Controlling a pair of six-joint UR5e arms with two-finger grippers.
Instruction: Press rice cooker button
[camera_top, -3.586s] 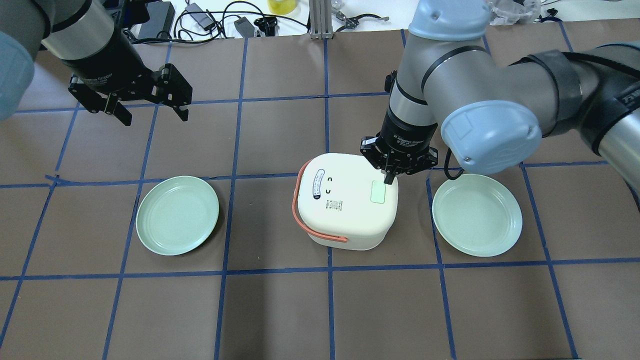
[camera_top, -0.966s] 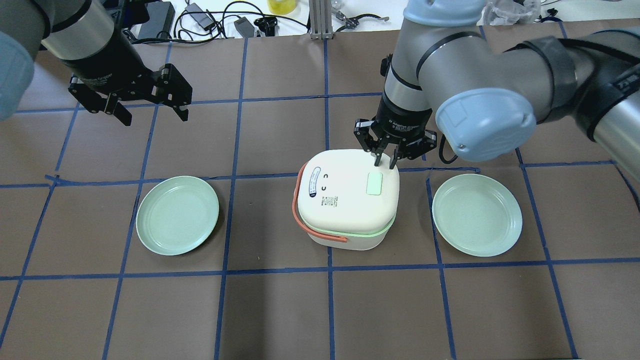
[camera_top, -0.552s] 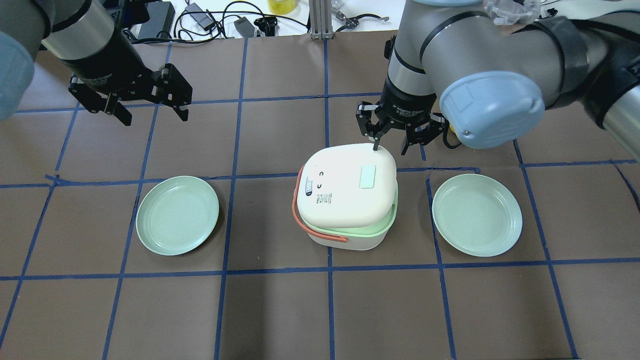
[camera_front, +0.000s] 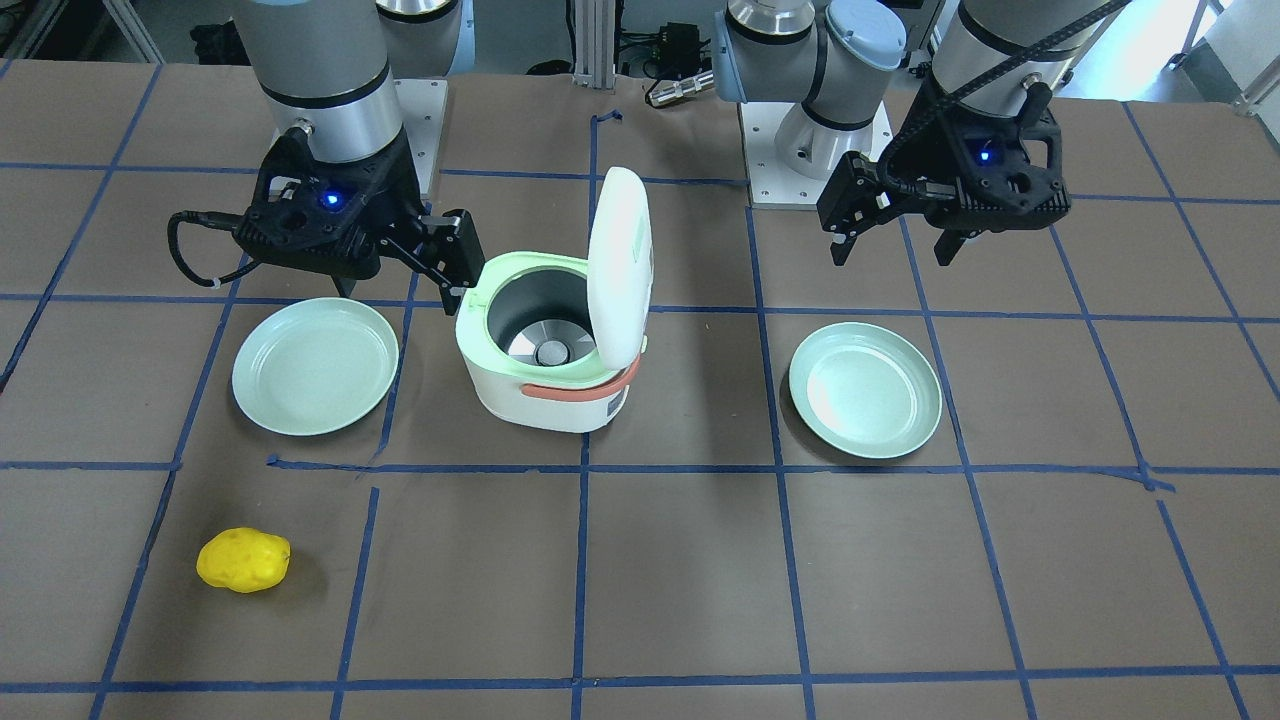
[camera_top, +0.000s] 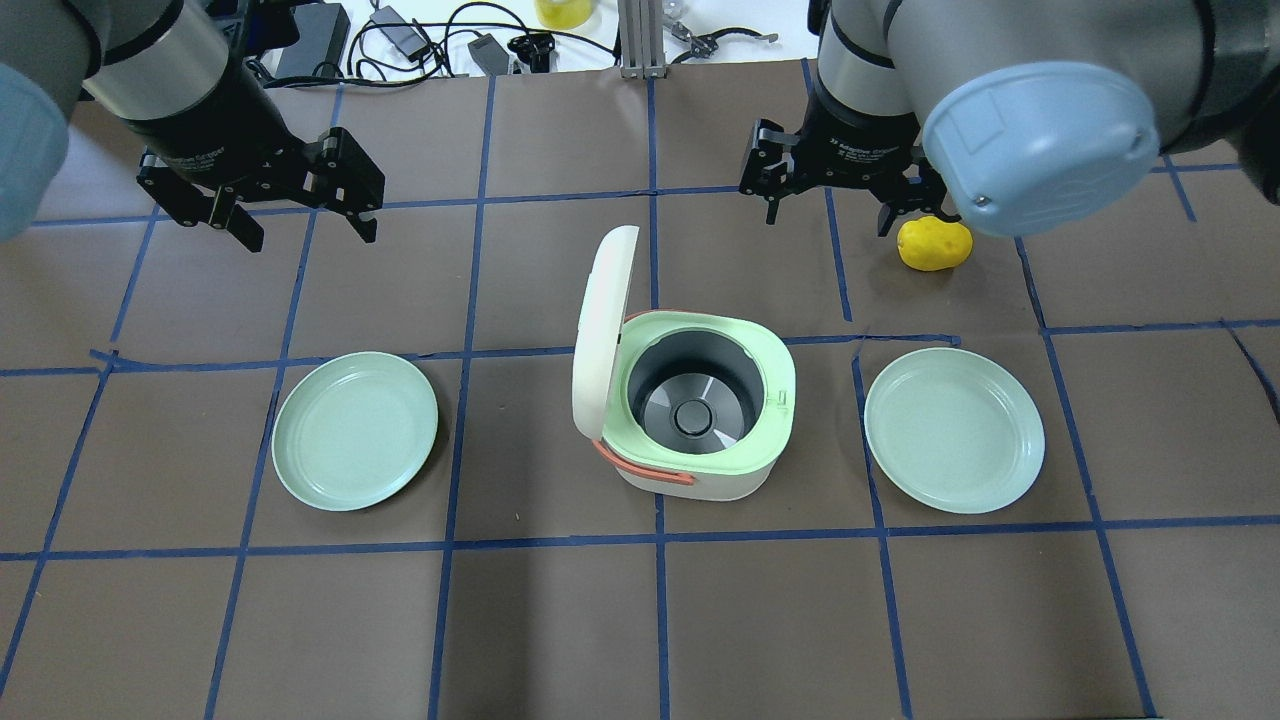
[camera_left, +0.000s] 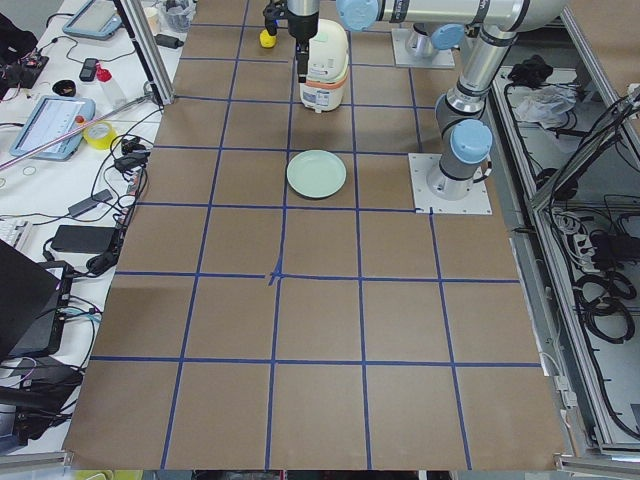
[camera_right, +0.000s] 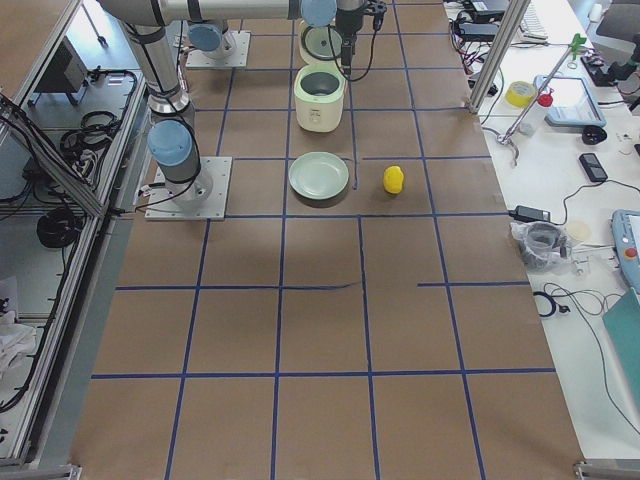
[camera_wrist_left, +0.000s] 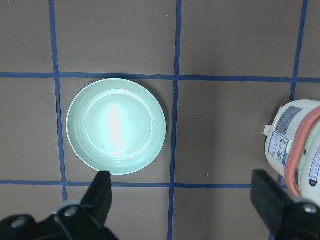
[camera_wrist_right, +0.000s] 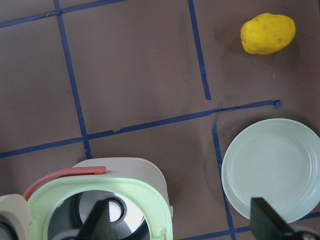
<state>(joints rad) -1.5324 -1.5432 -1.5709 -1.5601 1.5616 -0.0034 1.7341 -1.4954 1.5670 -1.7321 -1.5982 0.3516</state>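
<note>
- at the middle of the table (camera_top: 640, 620) sits the rice cooker (camera_top: 700, 485), between two plates and well apart from both grippers.
- its lid (camera_top: 598, 330) stands upright on the side toward the robot's left, and the grey inner pot (camera_top: 690, 400) lies bare under a pale green rim.
- an orange handle (camera_top: 645, 468) lies along the near side of the body; the button cannot be made out in these views.
- right gripper (camera_top: 827, 221) hangs above the table beyond the cooker, fingers spread wide with nothing between them, touching nothing.
- just beside it on the brown mat lies a yellow lumpy thing (camera_top: 934, 245), partly under the arm's grey elbow in the overhead view.
- right plate (camera_top: 953, 430) lies flat near the cooker, on the side away from the lid.
- left gripper (camera_top: 309, 236) hovers over the mat beyond the left plate (camera_top: 355, 430), fingers spread apart and holding nothing.
- the raised lid stands between the left plate and the pot's opening.
- cables and adapters (camera_top: 420, 40) lie past the table's far edge.
</note>
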